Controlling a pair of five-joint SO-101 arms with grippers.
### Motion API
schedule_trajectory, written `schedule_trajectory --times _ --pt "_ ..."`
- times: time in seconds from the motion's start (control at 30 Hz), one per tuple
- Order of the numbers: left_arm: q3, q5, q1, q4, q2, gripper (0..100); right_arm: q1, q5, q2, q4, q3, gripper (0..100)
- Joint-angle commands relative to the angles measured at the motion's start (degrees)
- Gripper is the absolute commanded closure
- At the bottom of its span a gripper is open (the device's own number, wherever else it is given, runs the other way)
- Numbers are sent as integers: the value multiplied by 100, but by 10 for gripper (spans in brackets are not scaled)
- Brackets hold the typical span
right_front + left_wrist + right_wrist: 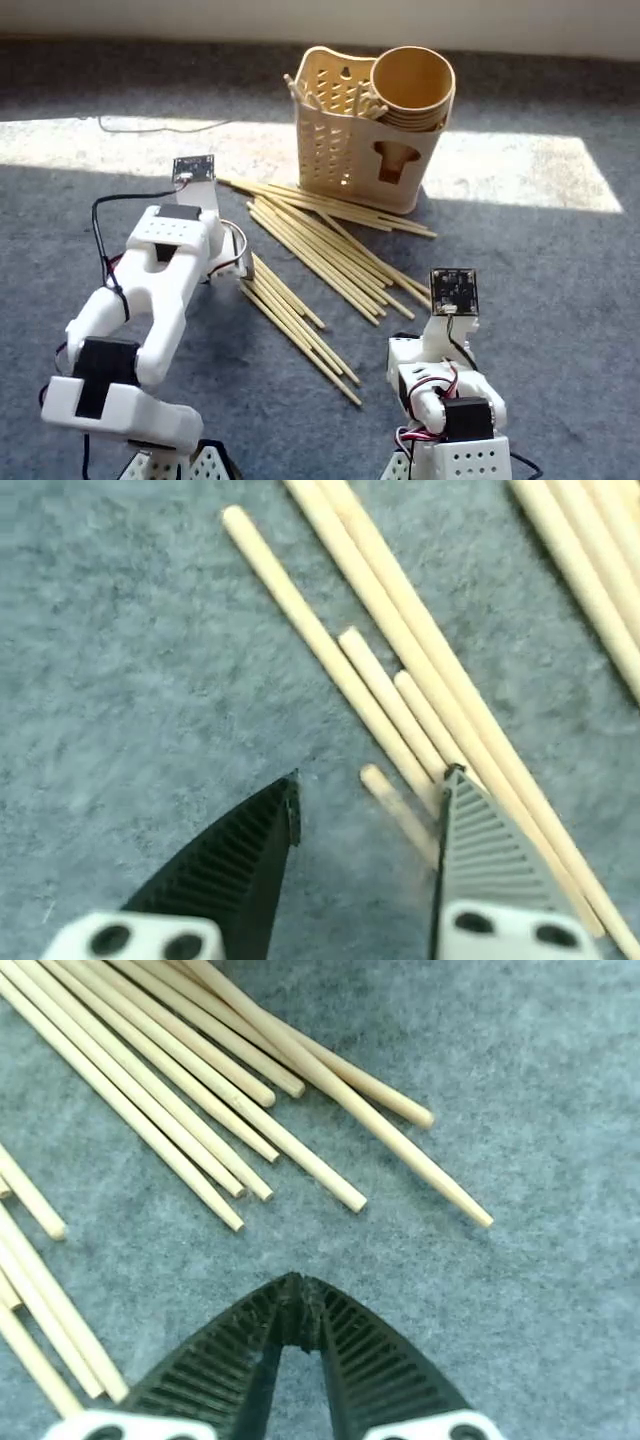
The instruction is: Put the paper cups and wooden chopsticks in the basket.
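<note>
Wooden chopsticks [330, 250] lie in loose bundles on the grey table [560, 300], in front of the basket [340, 160]. Paper cups [412, 85] sit stacked inside it.

Left fingers [245, 865]: open, set either side of a stick end [395, 805]. The pale tip may be touching the neighbouring sticks, but I cannot tell for sure.

Right fingers [360, 1360]: closed on nothing, tips together, just short of another bundle's ends.

Judgement: the sticks are light, stiff, smooth and round. I expect them to roll on the table and to pivot if I pinch them at an end. Better hold: mid-length, across the stick, one or two at a time, with my tips pressed down into the soft surface.
</note>
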Motion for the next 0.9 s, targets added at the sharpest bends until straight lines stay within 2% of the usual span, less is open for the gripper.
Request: schedule_trajectory --times 0.0,0.57,0.7,0.87 --pt "-356 9 110 -26 268 858 48 -18 -22 57 857 994" --pt "-514 -9 101 -18 409 967 48 -18 -22 57 857 994" --pt "-629 -229 66 -18 400 993 48 -18 -22 57 857 994" --pt "-637 -220 57 -18 400 994 48 -18 -22 57 857 994"
